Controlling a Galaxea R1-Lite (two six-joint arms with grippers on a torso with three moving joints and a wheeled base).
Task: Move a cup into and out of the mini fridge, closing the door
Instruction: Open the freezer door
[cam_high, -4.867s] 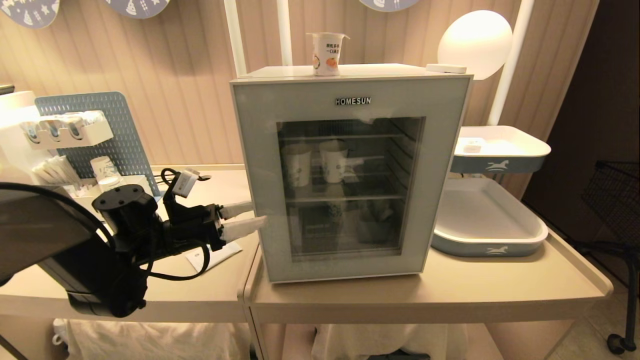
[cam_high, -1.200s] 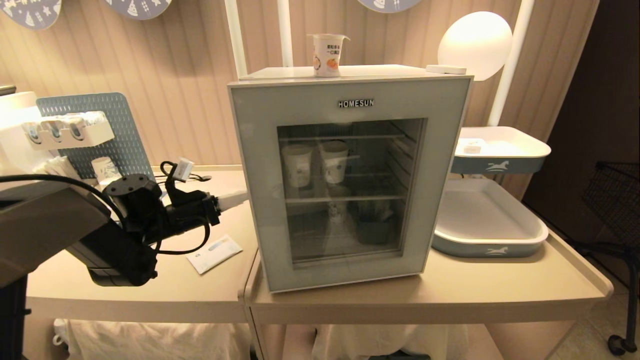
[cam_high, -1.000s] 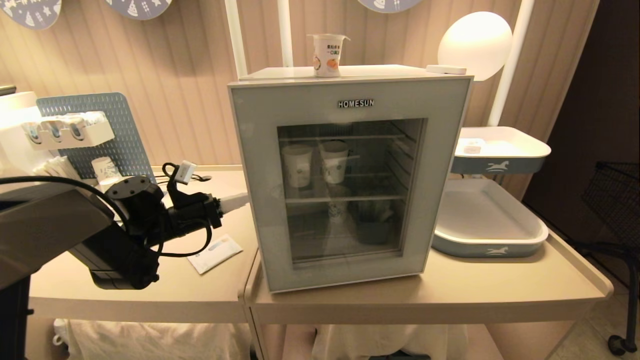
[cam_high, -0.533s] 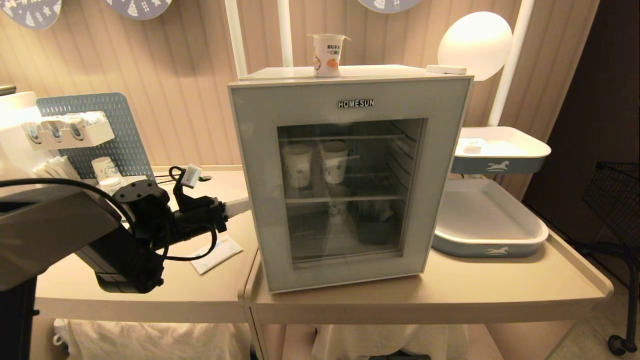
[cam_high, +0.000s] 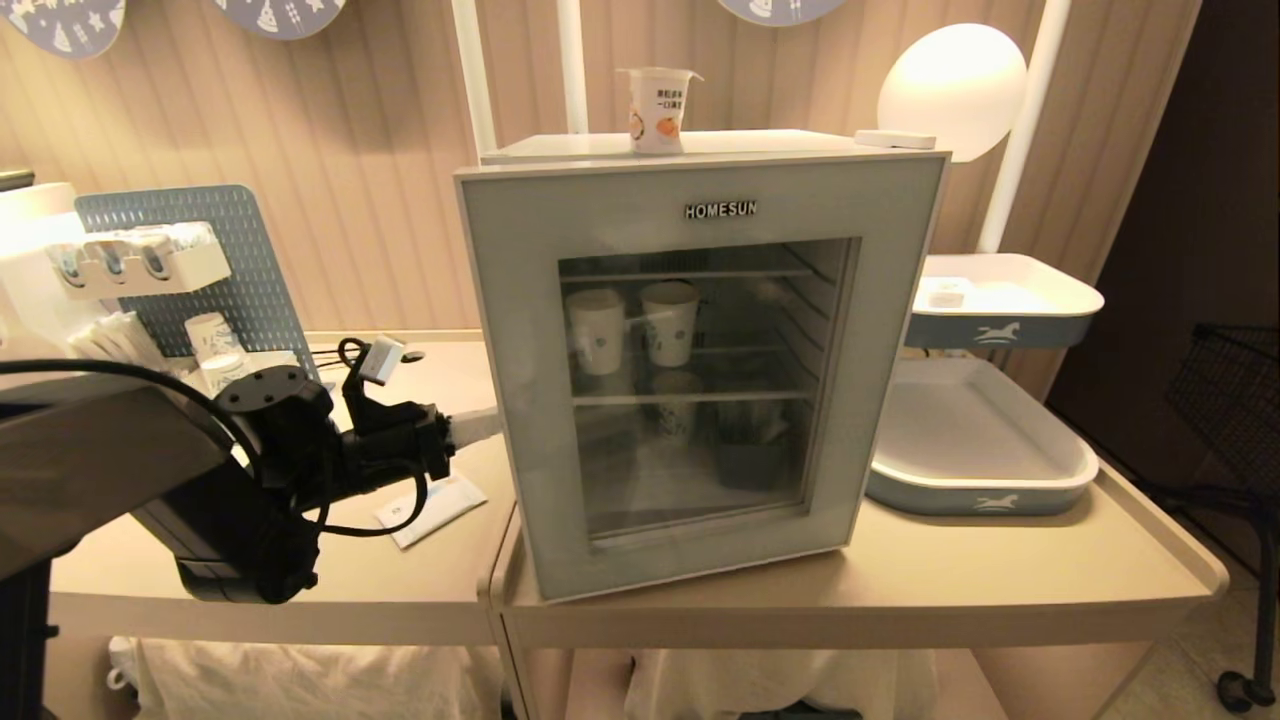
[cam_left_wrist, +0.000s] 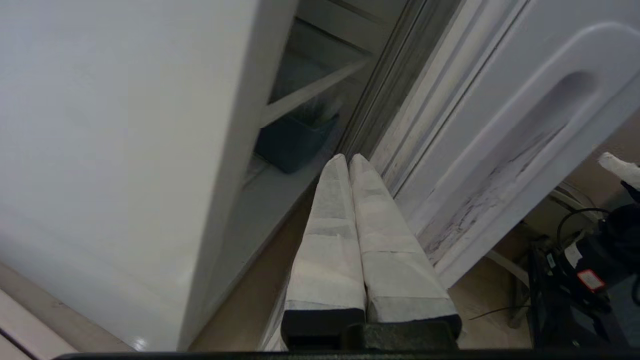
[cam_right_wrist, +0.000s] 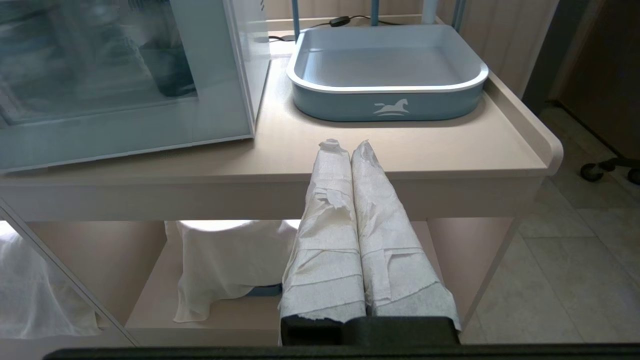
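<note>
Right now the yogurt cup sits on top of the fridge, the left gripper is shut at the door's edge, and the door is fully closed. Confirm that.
Not quite. The door is ajar: the left wrist view shows a gap, with the left gripper shut and its tips in the opening. The cup does sit on top of the fridge.

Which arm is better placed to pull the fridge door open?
Left. The left gripper, shut, has its tips wedged in the gap between the door and the fridge. The right gripper hangs low beside the table, away from the door.
</note>
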